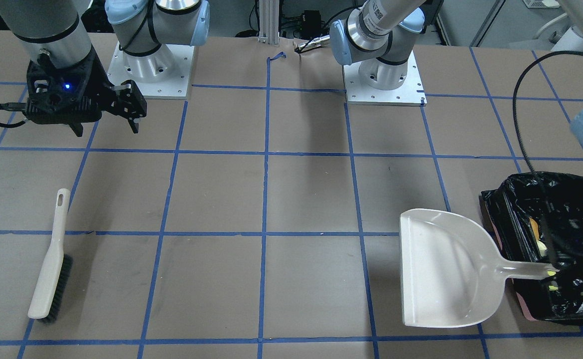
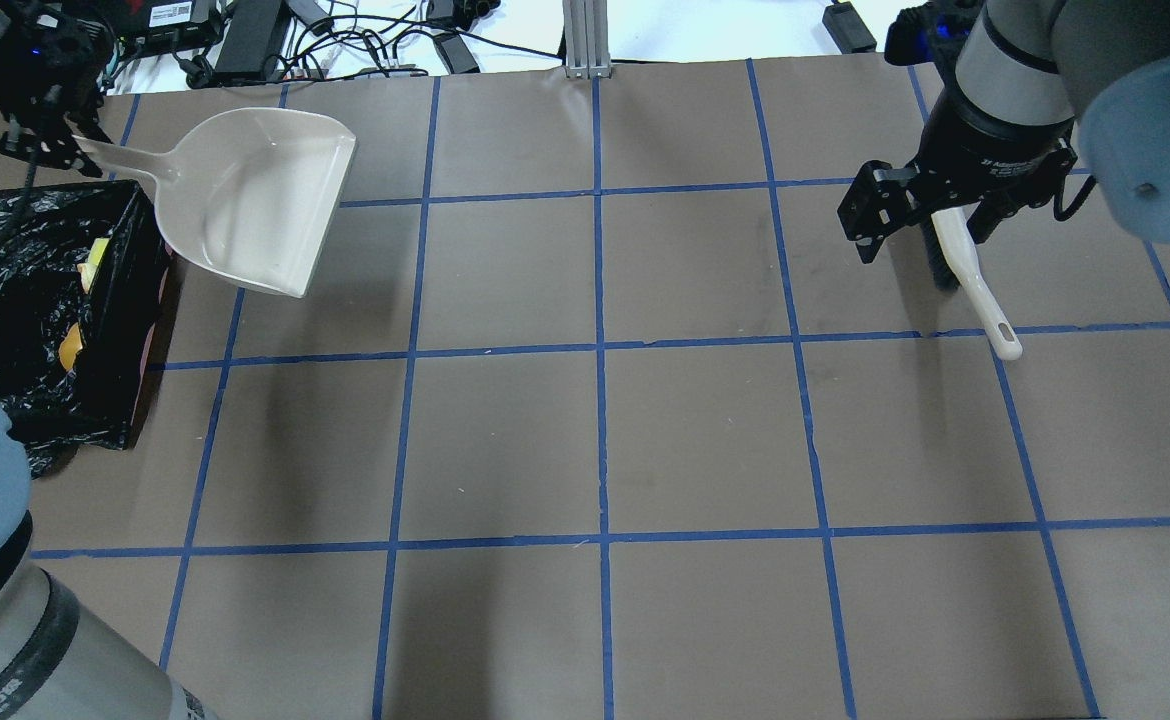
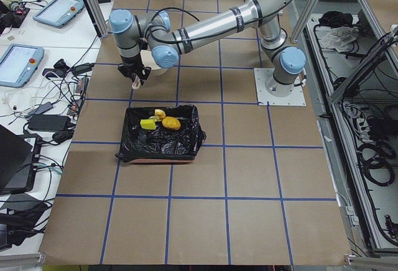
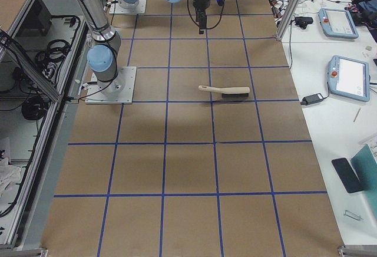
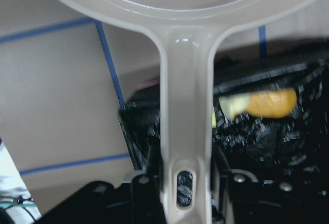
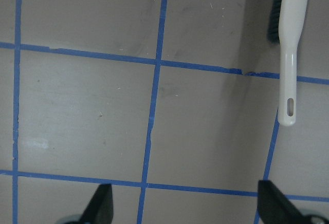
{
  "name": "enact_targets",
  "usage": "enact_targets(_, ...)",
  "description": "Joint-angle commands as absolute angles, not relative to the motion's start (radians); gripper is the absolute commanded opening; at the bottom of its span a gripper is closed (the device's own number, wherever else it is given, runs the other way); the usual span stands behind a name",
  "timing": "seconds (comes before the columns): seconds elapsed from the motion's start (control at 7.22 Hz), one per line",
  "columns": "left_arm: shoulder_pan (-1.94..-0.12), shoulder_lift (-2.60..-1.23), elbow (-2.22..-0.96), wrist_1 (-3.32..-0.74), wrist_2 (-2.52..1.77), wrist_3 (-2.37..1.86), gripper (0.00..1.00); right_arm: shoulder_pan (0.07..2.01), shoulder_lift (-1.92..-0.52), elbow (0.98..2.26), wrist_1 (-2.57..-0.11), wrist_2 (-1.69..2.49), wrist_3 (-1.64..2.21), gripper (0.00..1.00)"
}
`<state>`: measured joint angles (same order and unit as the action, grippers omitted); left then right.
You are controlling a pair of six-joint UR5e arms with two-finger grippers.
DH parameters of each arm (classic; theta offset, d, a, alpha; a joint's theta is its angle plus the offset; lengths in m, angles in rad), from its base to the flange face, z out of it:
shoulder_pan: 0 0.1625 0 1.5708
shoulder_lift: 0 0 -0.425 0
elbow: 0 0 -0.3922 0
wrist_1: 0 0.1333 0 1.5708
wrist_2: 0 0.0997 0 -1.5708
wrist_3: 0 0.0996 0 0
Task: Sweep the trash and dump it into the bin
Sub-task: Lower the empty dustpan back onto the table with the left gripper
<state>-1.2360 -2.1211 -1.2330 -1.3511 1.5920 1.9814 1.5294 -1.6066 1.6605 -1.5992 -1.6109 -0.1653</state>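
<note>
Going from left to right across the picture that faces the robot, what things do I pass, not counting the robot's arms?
brush → dustpan → bin

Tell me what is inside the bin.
In the bin lie a yellow wedge, a golden-brown lump and a pale slice. Its black bag hides the bottom.

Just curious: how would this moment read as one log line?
trash in bin | left gripper shut on dustpan | right gripper open | brush on table
</note>
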Motion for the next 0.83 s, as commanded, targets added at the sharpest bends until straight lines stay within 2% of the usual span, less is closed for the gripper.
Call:
enact_targets(0.0,-1.313,-2.169,-1.282,-1.266,1.589,1.873,0.09,1.523,-1.603,1.657,-1.568,-1.614,-0.164,1.0)
enact_targets(0.42,-1.347,-2.183,-1.371,-1.191,1.592,1.871,0.1,1.531,-1.611,1.655,-1.679,-1.595,-0.182,1.0)
enact_targets(0.69,-1.354,-2.181,-1.385,-1.173,1.595,1.868,0.1,1.531,-1.609,1.657,-1.681,-1.592,-0.18,1.0)
